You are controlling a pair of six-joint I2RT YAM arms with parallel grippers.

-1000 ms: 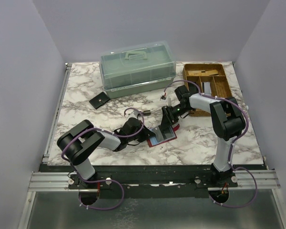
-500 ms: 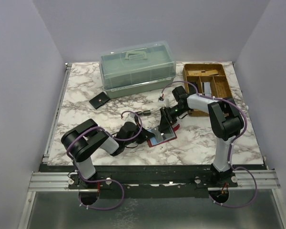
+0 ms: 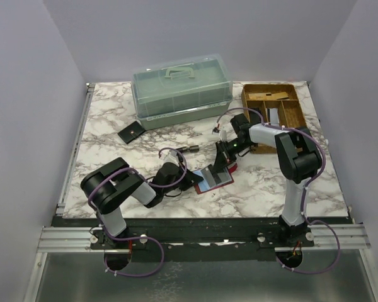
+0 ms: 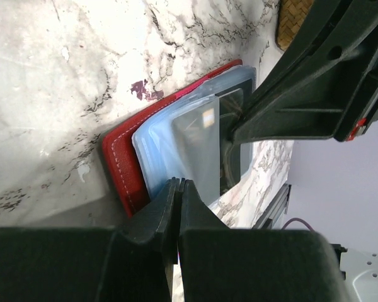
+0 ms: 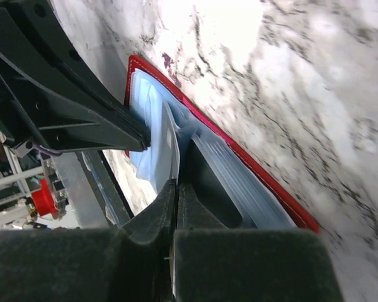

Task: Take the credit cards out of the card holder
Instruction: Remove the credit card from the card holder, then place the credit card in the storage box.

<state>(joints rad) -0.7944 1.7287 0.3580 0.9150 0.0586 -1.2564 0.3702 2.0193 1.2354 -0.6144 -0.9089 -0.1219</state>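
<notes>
My right gripper (image 5: 176, 187) clamps the card (image 5: 171, 143) by its near edge; it looks stiff and slick. My left gripper (image 4: 176, 189), closed, presses the holder (image 4: 121, 171).

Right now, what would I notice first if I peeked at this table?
In the middle, the left pincer and right pincer, both shut, meet at a red card holder with pale blue cards showing. Behind them sits a big green lidded box.
</notes>
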